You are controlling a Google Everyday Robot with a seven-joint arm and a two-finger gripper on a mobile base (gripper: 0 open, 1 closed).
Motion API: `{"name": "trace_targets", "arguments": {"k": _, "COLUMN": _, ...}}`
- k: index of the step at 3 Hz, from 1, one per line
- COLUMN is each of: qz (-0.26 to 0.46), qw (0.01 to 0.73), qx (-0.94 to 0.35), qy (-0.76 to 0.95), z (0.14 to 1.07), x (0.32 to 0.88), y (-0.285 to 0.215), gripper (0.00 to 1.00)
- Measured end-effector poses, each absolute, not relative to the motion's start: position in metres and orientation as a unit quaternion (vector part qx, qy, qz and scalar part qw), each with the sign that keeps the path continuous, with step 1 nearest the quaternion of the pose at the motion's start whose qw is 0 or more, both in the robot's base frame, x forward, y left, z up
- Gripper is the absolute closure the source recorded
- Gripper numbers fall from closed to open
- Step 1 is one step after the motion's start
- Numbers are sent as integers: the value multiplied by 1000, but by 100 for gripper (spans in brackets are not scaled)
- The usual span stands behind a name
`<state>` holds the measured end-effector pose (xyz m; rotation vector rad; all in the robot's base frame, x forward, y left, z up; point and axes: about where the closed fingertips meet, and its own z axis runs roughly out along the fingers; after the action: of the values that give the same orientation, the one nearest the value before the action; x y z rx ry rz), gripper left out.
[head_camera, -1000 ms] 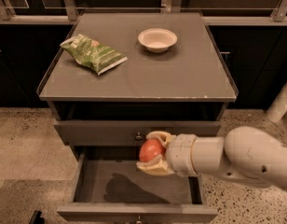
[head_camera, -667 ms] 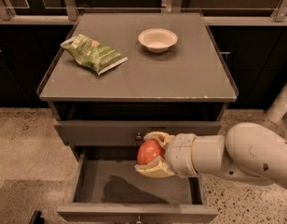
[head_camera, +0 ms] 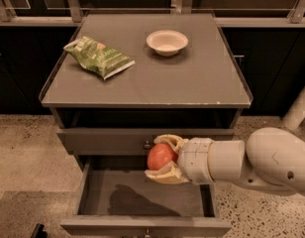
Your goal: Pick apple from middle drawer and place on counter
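Observation:
My gripper (head_camera: 161, 157) is shut on the red-orange apple (head_camera: 160, 155), its pale fingers above and below the fruit. It holds the apple in the air over the open middle drawer (head_camera: 142, 202), just in front of the closed upper drawer front (head_camera: 103, 140) and below the counter's front edge. The white arm reaches in from the right. The drawer's inside shows only a dark shadow. The counter (head_camera: 192, 78) lies above, its pale front edge chipped.
A green snack bag (head_camera: 98, 57) lies on the counter's left. A white bowl (head_camera: 167, 42) stands at the back middle. Thin raised rims run along the counter's sides. Speckled floor surrounds the cabinet; dark cabinets and rails stand behind.
The gripper with the apple has barely moved, a touch higher; the drawer stays open.

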<state>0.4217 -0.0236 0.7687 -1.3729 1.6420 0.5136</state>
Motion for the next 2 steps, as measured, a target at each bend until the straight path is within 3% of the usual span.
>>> {"name": "trace_targets", "arguments": {"k": 2, "qz": 155, "qw": 513, "qx": -603, "qy": 591, "z": 885, "x": 465, "y": -42, "gripper": 100}}
